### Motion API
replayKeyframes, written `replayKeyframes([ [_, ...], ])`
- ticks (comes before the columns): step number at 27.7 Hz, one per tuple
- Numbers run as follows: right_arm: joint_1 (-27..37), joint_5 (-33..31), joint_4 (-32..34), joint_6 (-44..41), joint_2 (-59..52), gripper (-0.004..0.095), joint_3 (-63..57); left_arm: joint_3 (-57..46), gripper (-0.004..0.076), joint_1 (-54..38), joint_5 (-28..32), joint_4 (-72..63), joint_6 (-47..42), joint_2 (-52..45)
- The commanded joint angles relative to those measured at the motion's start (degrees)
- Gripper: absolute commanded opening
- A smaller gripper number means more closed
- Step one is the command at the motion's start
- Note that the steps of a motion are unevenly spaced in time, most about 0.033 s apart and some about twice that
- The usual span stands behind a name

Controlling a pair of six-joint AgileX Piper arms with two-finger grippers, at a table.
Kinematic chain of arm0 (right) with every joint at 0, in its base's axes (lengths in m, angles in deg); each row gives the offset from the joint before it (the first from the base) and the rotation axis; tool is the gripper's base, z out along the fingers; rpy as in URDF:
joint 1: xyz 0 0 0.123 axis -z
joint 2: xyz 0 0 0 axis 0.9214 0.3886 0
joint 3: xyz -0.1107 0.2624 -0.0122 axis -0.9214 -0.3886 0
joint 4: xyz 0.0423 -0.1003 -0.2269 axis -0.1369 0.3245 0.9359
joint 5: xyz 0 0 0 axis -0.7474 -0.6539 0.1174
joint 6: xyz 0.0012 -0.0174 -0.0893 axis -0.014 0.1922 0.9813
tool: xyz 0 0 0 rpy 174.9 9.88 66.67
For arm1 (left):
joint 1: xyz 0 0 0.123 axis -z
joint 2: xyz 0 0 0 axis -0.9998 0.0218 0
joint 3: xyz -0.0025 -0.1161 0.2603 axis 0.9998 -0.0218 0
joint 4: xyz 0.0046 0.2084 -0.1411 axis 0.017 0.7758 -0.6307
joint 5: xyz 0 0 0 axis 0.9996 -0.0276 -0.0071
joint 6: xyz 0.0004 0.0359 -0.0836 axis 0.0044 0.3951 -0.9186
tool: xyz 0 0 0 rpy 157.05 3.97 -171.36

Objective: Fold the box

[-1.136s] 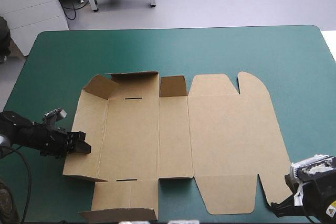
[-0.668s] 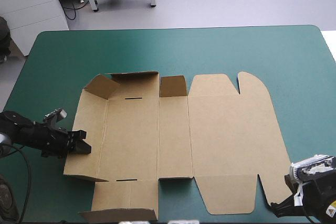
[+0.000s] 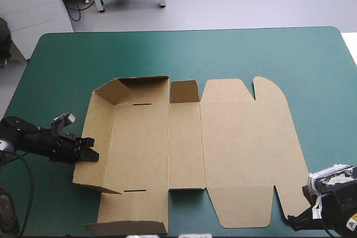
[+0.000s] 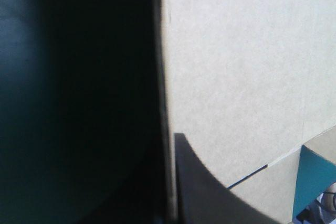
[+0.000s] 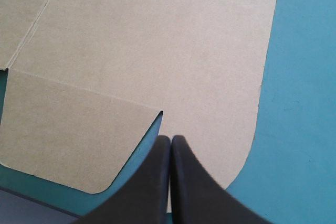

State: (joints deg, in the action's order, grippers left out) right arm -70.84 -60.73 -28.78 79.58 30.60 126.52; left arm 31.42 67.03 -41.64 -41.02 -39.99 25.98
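The brown box lies spread in the middle of the table, its lid flat on the right. Its left wall is tilted up off the cover. My left gripper is shut on that wall's outer edge. In the left wrist view the board's edge runs into the gripper, with one black finger against the board's inner face. The far-left corner flap stands raised. My right gripper is shut and empty over the lid's near rounded corner, beside the notch.
The teal-green cover surrounds the box on all sides. A near flap of the box reaches almost to the table's near edge. The right gripper sits by the table's near right corner.
The left gripper has shifted a little toward the box and the left wall has tipped further up, its outer edge moving inward. The right arm has not moved.
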Motion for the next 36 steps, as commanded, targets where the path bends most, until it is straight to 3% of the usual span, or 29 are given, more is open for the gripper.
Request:
replayKeyframes([
  [1,0.5,1.4,0.0,0.4,0.6,-0.0023,1.3,4.4,-0.0032,3.6,-2.9,-5.1,1.8,-1.8],
  [4,0.5,1.3,0.1,0.4,0.6,-0.0023,1.3,10.7,-0.0032,7.8,-2.4,-1.8,0.3,-2.8],
  [9,0.5,1.3,2.8,0.0,0.6,-0.0023,1.4,24.7,-0.0032,16.3,1.5,8.6,-9.6,-3.9],
  [16,0.5,1.3,3.9,0.0,0.6,-0.0023,2.2,40.1,-0.0032,33.5,5.9,28.9,-18.0,-3.6],
  [23,0.5,1.2,4.8,-0.1,0.6,-0.0023,5.4,43.6,-0.0032,50.4,15.3,51.4,-20.9,-2.6],
  [27,0.5,0.9,7.0,-1.6,0.6,-0.0023,8.0,43.6,-0.0032,58.6,17.3,65.3,-23.6,-0.2],
  [36,0.5,0.1,9.3,-3.3,0.6,-0.0023,8.8,43.6,-0.0032,68.6,24.3,81.5,-24.4,5.0],
])
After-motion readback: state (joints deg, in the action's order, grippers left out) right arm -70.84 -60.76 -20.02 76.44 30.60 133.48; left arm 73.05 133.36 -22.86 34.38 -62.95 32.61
